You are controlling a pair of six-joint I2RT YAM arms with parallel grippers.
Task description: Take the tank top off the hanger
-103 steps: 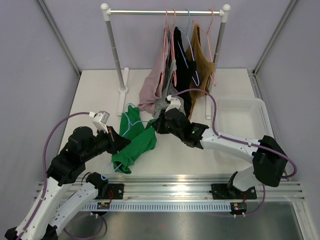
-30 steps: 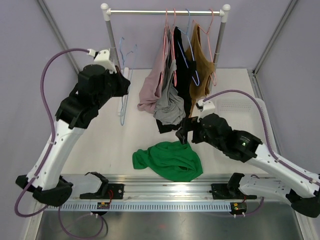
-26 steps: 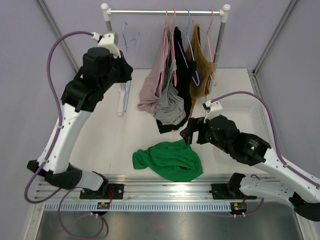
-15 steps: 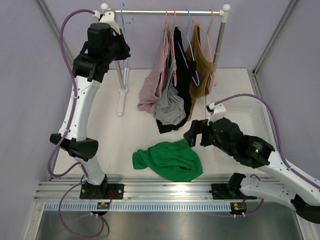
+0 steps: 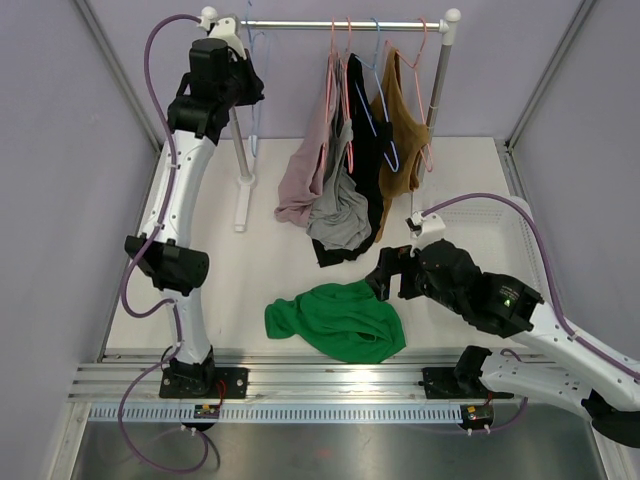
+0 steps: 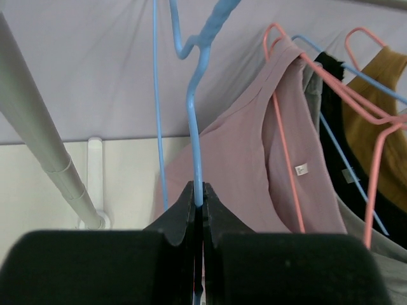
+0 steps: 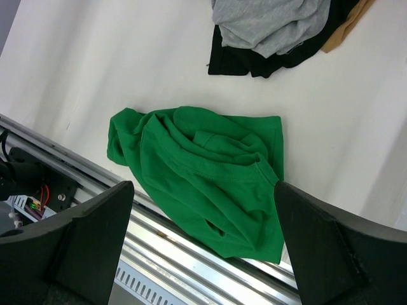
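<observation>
Up by the left end of the white metal clothes rail point(image 5: 330, 24), the left gripper point(image 6: 198, 190) pinches a bare light-blue wire hanger point(image 6: 193, 127). The crumpled green tank top point(image 5: 335, 320) lies on the white table point(image 5: 220, 270). Just right of it hovers the right gripper point(image 5: 383, 274), jaws spread wide.

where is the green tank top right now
In the top view the green tank top lies crumpled on the table near its front edge, nearer than the hanging clothes and just left of the right hand.

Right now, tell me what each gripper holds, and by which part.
Left gripper: shut on the bare light-blue wire hanger, pinching its thin wire below the twisted neck. Right gripper: open, holding nothing, above the crumpled green tank top.
</observation>
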